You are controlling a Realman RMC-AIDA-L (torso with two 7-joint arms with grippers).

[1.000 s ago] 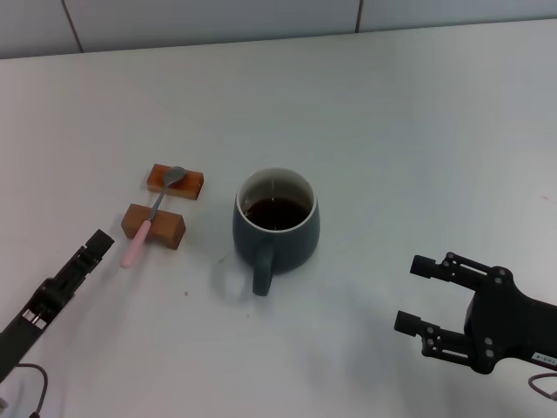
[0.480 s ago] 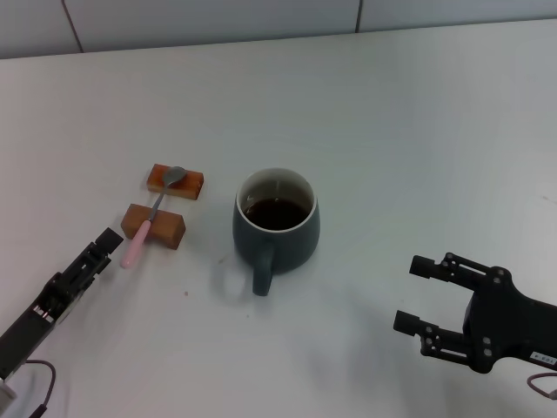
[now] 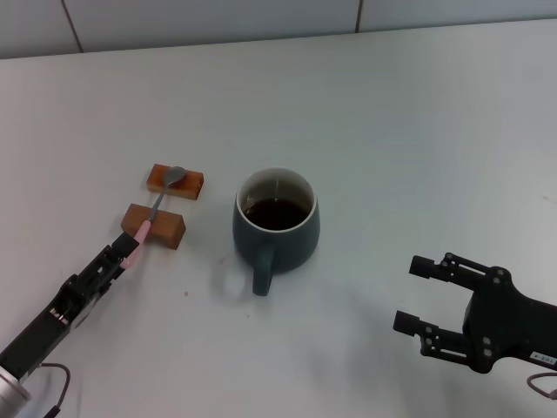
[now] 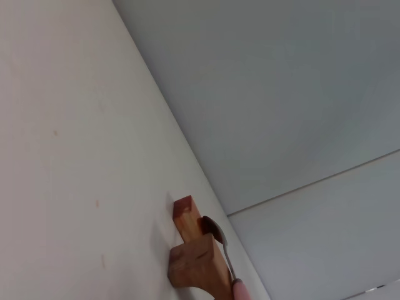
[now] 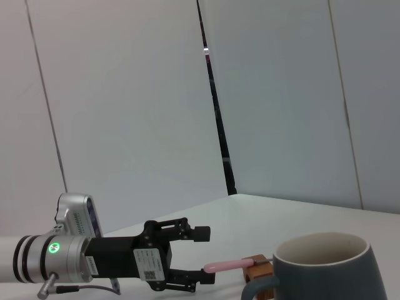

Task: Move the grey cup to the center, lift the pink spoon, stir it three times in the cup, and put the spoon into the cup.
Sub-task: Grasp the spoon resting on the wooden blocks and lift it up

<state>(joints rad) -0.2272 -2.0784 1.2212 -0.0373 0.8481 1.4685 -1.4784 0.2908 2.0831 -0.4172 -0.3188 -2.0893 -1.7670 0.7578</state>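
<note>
Colours. Grey cup [image 3: 277, 228]: dark grey-green outside, pale rim, dark brown within. Pink spoon [image 3: 155, 212]: silver bowl and neck, pale pink handle. Two blocks [image 3: 176, 181] [image 3: 160, 227]: orange-brown, the nearer one lighter on top. Table [image 3: 392, 131]: plain white, unpatterned. Left gripper [image 3: 120, 255] and right gripper [image 3: 420, 294]: black; in the right wrist view the left arm's wrist [image 5: 59, 253] is silver with a green light. Wall panels [image 5: 125, 125]: pale grey with dark seams.
</note>
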